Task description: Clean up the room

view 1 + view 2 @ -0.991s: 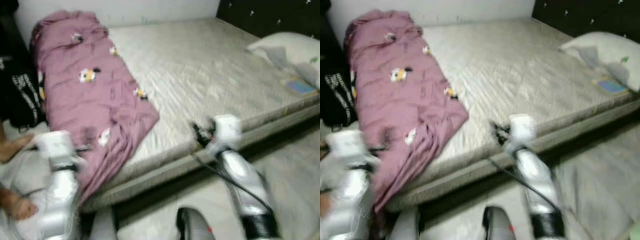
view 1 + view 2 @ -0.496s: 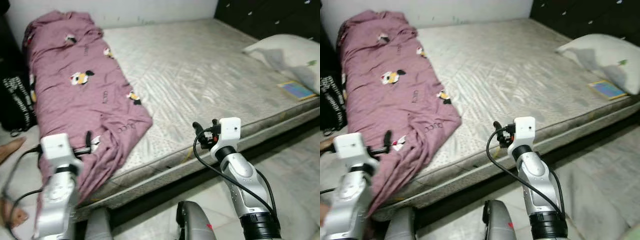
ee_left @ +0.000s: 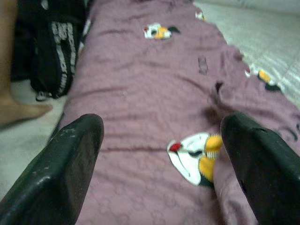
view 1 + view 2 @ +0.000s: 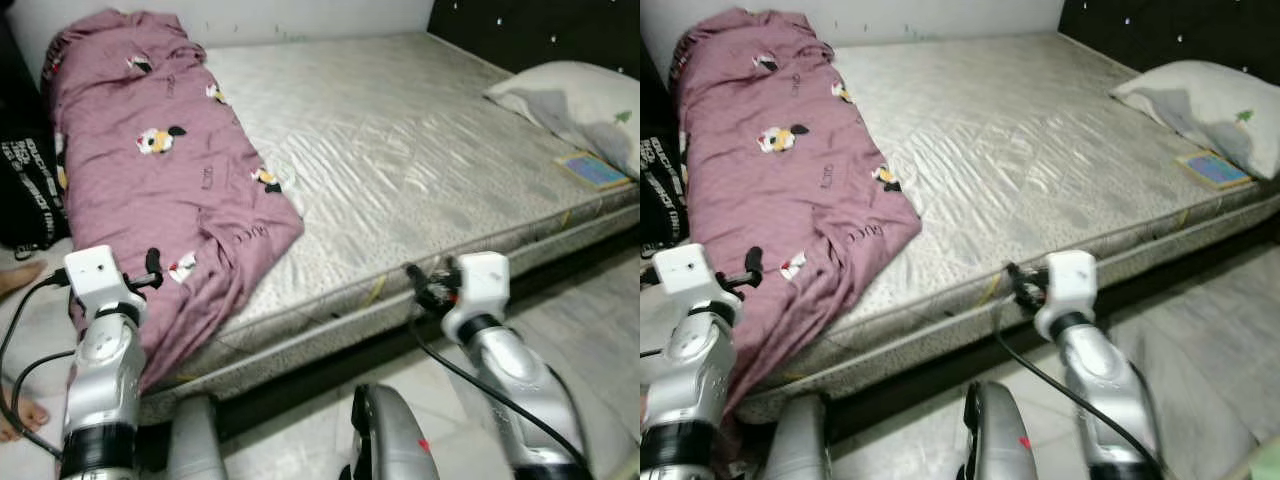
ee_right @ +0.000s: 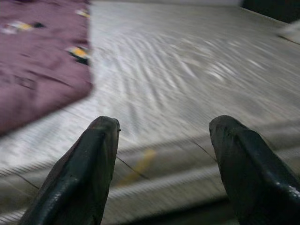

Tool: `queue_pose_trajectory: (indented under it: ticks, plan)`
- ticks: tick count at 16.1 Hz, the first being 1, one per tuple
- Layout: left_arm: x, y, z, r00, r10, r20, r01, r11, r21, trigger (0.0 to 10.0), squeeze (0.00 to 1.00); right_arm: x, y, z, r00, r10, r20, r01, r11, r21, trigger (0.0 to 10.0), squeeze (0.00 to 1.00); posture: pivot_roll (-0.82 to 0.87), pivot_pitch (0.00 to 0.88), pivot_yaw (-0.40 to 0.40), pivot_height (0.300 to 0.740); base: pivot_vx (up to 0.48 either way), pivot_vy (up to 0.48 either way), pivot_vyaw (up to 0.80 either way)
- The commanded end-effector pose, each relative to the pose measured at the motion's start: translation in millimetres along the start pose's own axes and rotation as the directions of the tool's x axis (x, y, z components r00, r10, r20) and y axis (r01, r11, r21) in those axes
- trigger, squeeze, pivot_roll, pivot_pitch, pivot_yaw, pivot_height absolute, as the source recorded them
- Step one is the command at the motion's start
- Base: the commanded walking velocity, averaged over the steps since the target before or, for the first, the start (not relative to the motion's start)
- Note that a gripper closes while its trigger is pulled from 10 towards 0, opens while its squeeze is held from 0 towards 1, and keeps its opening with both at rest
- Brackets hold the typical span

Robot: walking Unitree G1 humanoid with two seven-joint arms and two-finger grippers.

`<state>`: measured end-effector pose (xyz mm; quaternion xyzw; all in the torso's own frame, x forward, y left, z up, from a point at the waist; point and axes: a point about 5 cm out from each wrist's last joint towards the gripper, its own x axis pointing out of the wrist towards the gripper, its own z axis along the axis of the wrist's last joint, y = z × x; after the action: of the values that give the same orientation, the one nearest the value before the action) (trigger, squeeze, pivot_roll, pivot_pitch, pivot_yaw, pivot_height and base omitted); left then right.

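Bedding is the main thing here: in the left eye view a mauve blanket [image 4: 165,190] with cartoon prints lies in a long heap along the left side of the mattress [image 4: 420,170], and its lower end hangs over the near edge. I judge it is bunched there, not yet spread or folded. A pillow [image 4: 575,105] sits at the far right corner by the dark headboard [image 4: 530,30], and a small book [image 4: 598,170] lies near the right edge, just beside the pillow. The middle of the mattress is bare, so there is room to pull the blanket across it. A black bag [image 4: 30,190] stands on the floor at the left, and a person's bare foot [image 4: 18,280] is beside it, so the left side is narrow for moving.

In the right eye view the left gripper [image 4: 748,268] is close to the hanging end of the blanket, and the right gripper [image 4: 1018,283] is at the near edge of the mattress.

In the left wrist view the fingers [image 3: 70,168] are spread wide and hold nothing, with the blanket between them and ahead.

In the right wrist view the fingers [image 5: 89,173] are also spread and hold nothing, pointing over the mattress edge.
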<state>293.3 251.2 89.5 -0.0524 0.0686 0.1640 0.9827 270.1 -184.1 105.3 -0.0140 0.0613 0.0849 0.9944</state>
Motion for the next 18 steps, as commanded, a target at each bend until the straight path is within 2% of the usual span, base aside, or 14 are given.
queue_pose_trajectory:
  ticks: [1, 3, 4, 6, 8, 10, 11, 12, 14, 15, 16, 17, 18]
  plan:
    - [4.8, -1.9, -1, 1.0, -0.004, -0.011, 0.004, 1.0, -0.004, 10.0, 0.0, -6.2, -9.0, 7, 1.0, -0.027, 0.012, 0.027, 1.0, -0.013, 10.0, 0.0, -0.17, 0.087, -0.082, 0.532, 0.0, 0.0, 0.0]
    - [14.6, -5.5, -15, 0.993, 0.009, -0.115, -0.009, 1.0, -0.004, 10.0, 0.0, -18.8, -16.8, 8, 0.999, -0.042, -0.01, 0.042, 0.999, -0.033, 10.0, 0.0, -0.2, 0.11, -0.092, 0.532, 0.0, 0.0, 0.0]
    - [20.9, -15.9, -21, 0.989, -0.02, -0.149, 0.011, 0.998, -0.063, 10.0, 0.0, -22.9, -18.2, 9, 0.999, -0.039, -0.018, 0.039, 0.999, -0.032, 10.0, 0.0, -0.22, 0.119, -0.099, 0.532, 0.0, 0.0, 0.0]
    - [25.1, -37.6, -37, 0.958, -0.075, -0.276, 0.07, 0.997, -0.027, 10.0, 0.0, -24.7, -19.0, 10, 0.999, -0.033, -0.027, 0.032, 0.999, -0.029, 10.0, 0.0, -0.23, 0.12, -0.105, 0.532, 0.0, 0.0, 0.0]
    - [23.6, -57.4, -46, 0.927, -0.15, -0.343, 0.142, 0.989, -0.05, 10.0, 0.0, -23.9, -18.8, 11, 0.999, -0.03, -0.027, 0.029, 0.999, -0.035, 10.0, 0.0, -0.23, 0.12, -0.106, 0.532, 0.0, 0.0, 0.0]
    - [19.9, -73.0, -57, 0.884, -0.225, -0.41, 0.258, 0.966, 0.027, 10.0, 0.0, -24.4, -19.0, 13, 0.999, -0.033, -0.033, 0.031, 0.999, -0.038, 10.0, 0.0, -0.24, 0.12, -0.104, 0.532, 0.0, 0.0, 0.0]
    - [14.3, -91.4, -61, 0.847, -0.319, -0.426, 0.404, 0.906, 0.124, 10.0, 0.0, -24.0, -19.1, 14, 0.999, -0.036, -0.034, 0.035, 0.999, -0.038, 10.0, 0.0, -0.24, 0.119, -0.104, 0.532, 0.0, 0.0, 0.0]
    - [11.1, -100.6, -63, 0.825, -0.363, -0.434, 0.466, 0.871, 0.157, 10.0, 0.0, -23.7, -19.0, 14, 0.999, -0.037, -0.035, 0.036, 0.999, -0.037, 10.0, 0.0, -0.24, 0.119, -0.104, 0.532, 0.0, 0.0, 0.0]
    - [0.1, -122.1, -70, 0.756, -0.467, -0.459, 0.612, 0.753, 0.242, 10.0, 0.0, -21.7, -17.7, 13, 0.999, -0.033, -0.036, 0.032, 0.999, -0.037, 10.0, 0.0, -0.23, 0.115, -0.104, 0.532, 0.0, 0.0, 0.0]
    - [-10.1, -135.7, -74, 0.697, -0.541, -0.471, 0.709, 0.62, 0.336, 10.0, 0.0, -19.9, -16.9, 13, 0.999, -0.032, -0.035, 0.031, 0.999, -0.036, 10.0, 0.0, -0.23, 0.11, -0.103, 0.532, 0.0, 0.0, 0.0]
    - [-13.5, -139.3, -76, 0.676, -0.563, -0.476, 0.734, 0.576, 0.36, 10.0, 0.0, -19.4, -16.7, 13, 0.999, -0.032, -0.034, 0.03, 0.999, -0.035, 10.0, 0.0, -0.23, 0.109, -0.102, 0.532, 0.0, 0.0, 0.0]
    - [-24.0, -150.9, -75, 0.611, -0.652, -0.449, 0.784, 0.419, 0.459, 10.0, 0.0, -17.3, -15.8, 14, 0.999, -0.029, -0.033, 0.028, 0.999, -0.034, 10.0, 0.0, -0.22, 0.105, -0.101, 0.532, 0.0, 0.0, 0.0]
    - [-27.4, -154.6, -74, 0.589, -0.681, -0.435, 0.793, 0.382, 0.475, 10.0, 0.0, -16.7, -15.7, 14, 0.999, -0.029, -0.032, 0.028, 0.999, -0.033, 10.0, 0.0, -0.22, 0.104, -0.1, 0.532, 0.0, 0.0, 0.0]
